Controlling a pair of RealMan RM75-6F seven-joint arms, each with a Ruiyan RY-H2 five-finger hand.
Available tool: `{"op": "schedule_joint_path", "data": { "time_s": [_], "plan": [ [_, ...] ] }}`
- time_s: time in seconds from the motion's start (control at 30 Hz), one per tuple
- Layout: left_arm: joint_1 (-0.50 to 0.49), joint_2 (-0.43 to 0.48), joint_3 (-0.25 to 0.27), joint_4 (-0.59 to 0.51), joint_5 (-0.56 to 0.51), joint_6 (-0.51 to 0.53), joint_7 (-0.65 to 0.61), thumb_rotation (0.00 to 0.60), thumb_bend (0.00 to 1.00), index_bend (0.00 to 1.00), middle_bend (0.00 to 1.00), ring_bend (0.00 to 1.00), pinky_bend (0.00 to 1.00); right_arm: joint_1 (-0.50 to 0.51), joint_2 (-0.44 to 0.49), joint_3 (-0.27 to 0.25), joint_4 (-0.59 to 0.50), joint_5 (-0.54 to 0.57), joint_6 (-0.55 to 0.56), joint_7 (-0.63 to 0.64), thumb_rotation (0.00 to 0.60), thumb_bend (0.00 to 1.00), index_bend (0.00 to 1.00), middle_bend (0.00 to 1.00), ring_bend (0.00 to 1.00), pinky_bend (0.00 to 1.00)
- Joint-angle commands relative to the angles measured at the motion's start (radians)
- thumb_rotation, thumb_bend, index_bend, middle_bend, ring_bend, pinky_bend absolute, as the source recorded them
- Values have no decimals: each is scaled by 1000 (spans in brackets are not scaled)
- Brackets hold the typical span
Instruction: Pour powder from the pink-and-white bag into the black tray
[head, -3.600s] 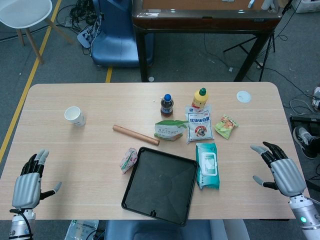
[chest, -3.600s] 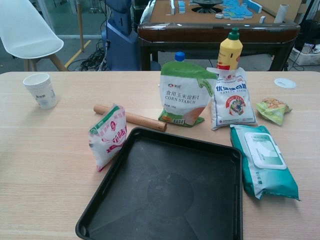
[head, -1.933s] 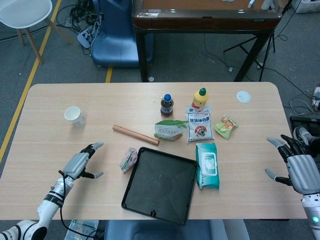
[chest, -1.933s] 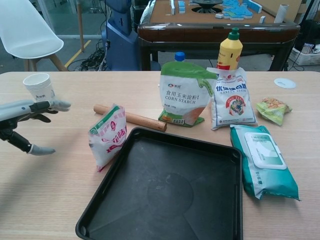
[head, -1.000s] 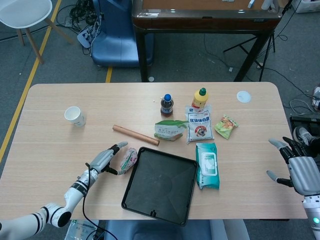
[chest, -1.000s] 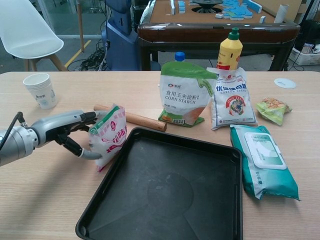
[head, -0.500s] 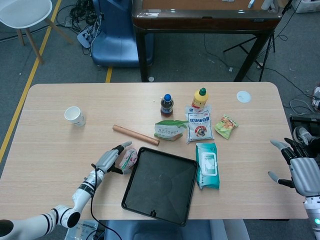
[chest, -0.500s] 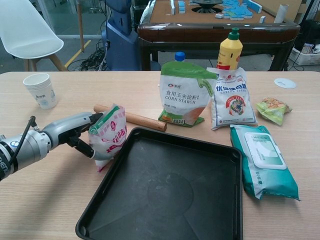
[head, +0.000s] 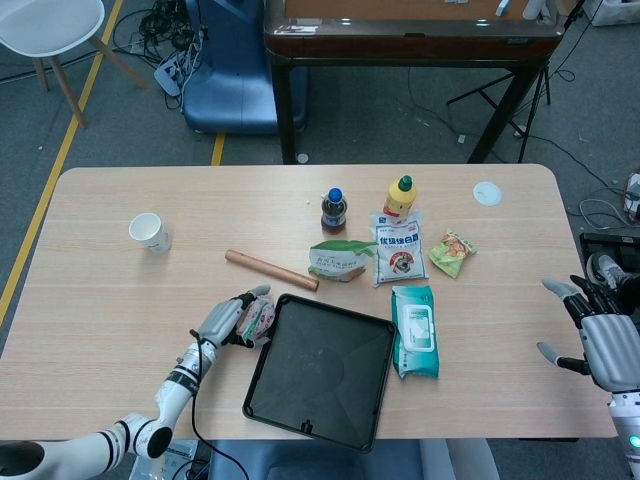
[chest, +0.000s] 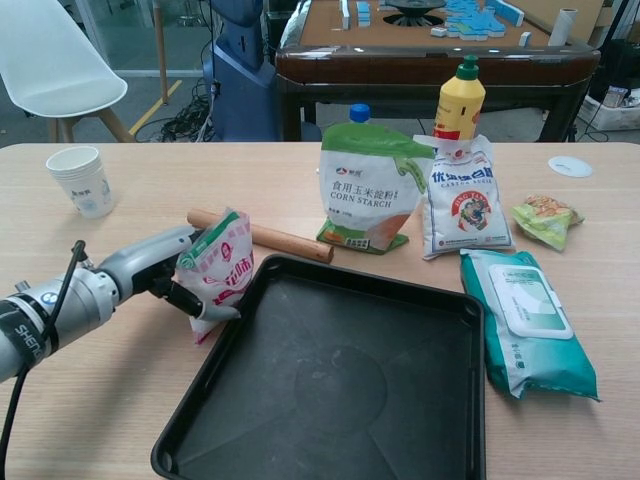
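The pink-and-white bag (head: 260, 317) (chest: 224, 268) stands upright on the table just left of the black tray (head: 330, 372) (chest: 330, 390), close to its left rim. My left hand (head: 222, 322) (chest: 150, 266) wraps the bag from the left, fingers behind its top and thumb across its lower front. The tray holds nothing. My right hand (head: 606, 346) hovers with fingers spread off the table's right edge, far from the bag, and shows only in the head view.
A wooden rolling pin (chest: 290, 242) lies behind the bag. Beyond the tray stand a corn starch pouch (chest: 368, 190), a white bag (chest: 465, 200) and a yellow bottle (chest: 459, 100). A wet-wipes pack (chest: 525, 320) lies right of the tray. A paper cup (chest: 82, 180) stands far left.
My left hand came in from the table's left front corner to the bag and closed around it, the thumb now across the bag's front. The right hand drifted slightly right.
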Motion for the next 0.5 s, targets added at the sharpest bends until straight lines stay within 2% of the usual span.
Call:
{"op": "schedule_joint_path", "data": {
  "time_s": [0.03, 0.5],
  "plan": [
    [2, -24, -3, 28, 21, 32, -29, 600, 174, 159, 190, 212, 216, 0, 0, 1, -1, 1, 0, -1, 600, 161, 168, 241, 99, 117],
    [-1, -74, 10, 122, 67, 68, -103, 600, 174, 215, 233, 240, 281, 4, 6, 3, -17, 6, -10, -16, 600, 160, 168, 241, 99, 117]
  ]
}}
